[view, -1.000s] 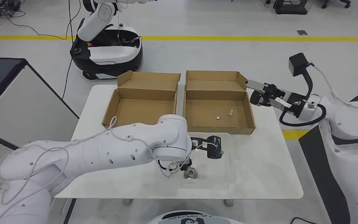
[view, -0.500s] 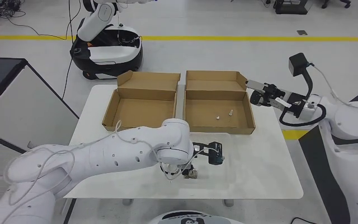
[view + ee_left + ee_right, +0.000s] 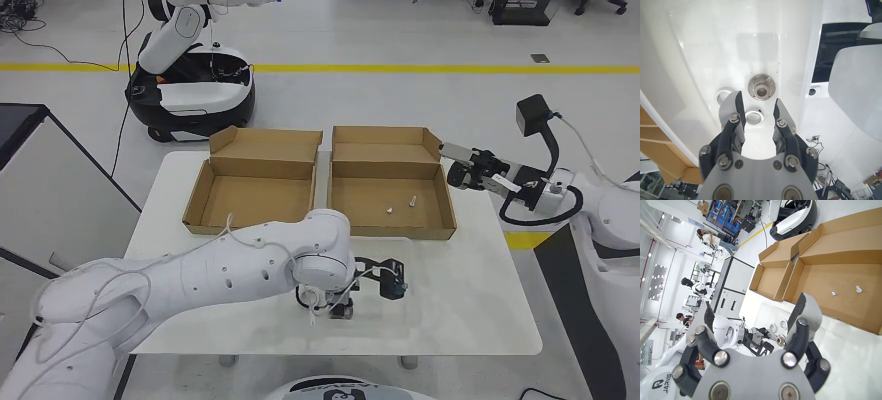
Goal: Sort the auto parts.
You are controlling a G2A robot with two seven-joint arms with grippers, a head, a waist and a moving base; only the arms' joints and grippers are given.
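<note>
Here, left hand [image 3: 758, 96], ribbed pads [image 3: 739, 106] apart, near round metal flange [image 3: 761, 87], smooth rings [image 3: 754, 118].

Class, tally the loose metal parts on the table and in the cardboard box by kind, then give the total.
Flanged hub: 1
Plain rings: 2
Small fasteners: 2
Total: 5

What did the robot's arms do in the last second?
The left gripper closed partway and moved lower, coming in over the flanged metal part. Nothing was grabbed. The right gripper, the two rings and the small parts in their box stayed put.
</note>
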